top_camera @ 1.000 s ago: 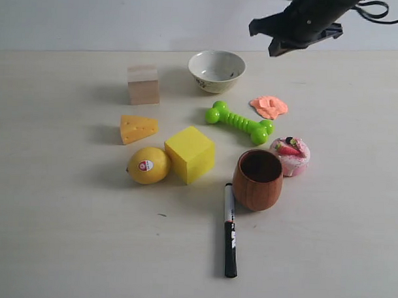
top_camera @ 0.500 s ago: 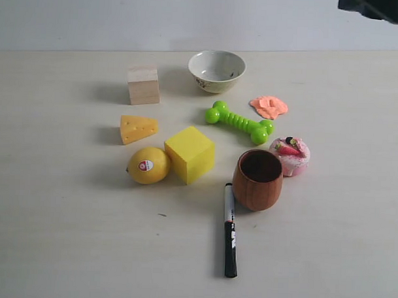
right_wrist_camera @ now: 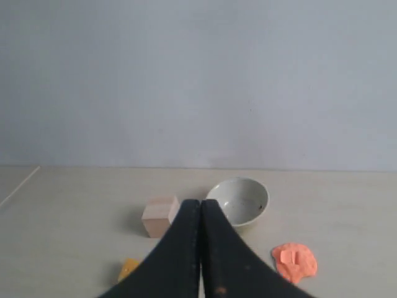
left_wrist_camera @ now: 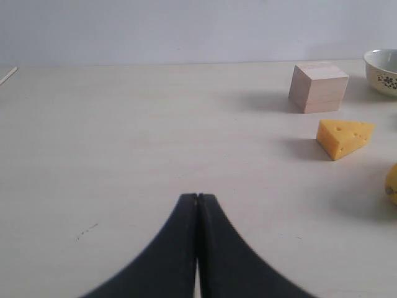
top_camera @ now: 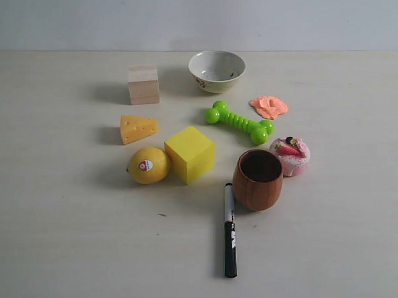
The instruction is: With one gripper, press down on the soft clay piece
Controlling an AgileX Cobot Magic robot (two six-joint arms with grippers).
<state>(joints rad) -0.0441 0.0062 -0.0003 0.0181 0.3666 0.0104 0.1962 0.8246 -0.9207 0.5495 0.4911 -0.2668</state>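
A pale table point(top_camera: 65, 249) carries a wooden block point(top_camera: 143, 84), a ceramic bowl point(top_camera: 217, 71) and the soft clay piece point(top_camera: 269, 106) toward the wall; a cheese wedge point(top_camera: 138, 128), green bone toy point(top_camera: 239, 122) and cupcake toy point(top_camera: 290, 155) mid-table; and, nearest the exterior camera, a lemon point(top_camera: 149, 165) just beside a yellow cube point(top_camera: 189, 154), a wooden cup point(top_camera: 258, 180) and a black marker point(top_camera: 230, 232).

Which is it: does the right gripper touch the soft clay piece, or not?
Apart. Right wrist view: bare table separates the right gripper from the soft clay piece; exterior view shows nothing on it.
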